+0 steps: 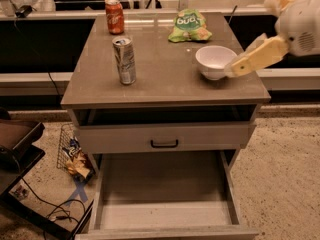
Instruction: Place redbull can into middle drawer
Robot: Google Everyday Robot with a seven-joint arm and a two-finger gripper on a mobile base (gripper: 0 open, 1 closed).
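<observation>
The redbull can [125,60], tall, slim and silver, stands upright on the left part of the cabinet top. The middle drawer [165,189] is pulled out wide at the bottom of the view, and its flat grey floor is bare. My gripper [234,69] is at the end of the beige arm that reaches in from the upper right. It hovers over the right edge of the cabinet top beside the white bowl, far right of the can.
A red-orange soda can [115,16] stands at the back left of the top. A green chip bag [190,25] lies at the back middle and a white bowl [214,61] on the right. A drawer front with a black handle [164,143] is shut above the open drawer. Clutter and cables lie on the floor at left.
</observation>
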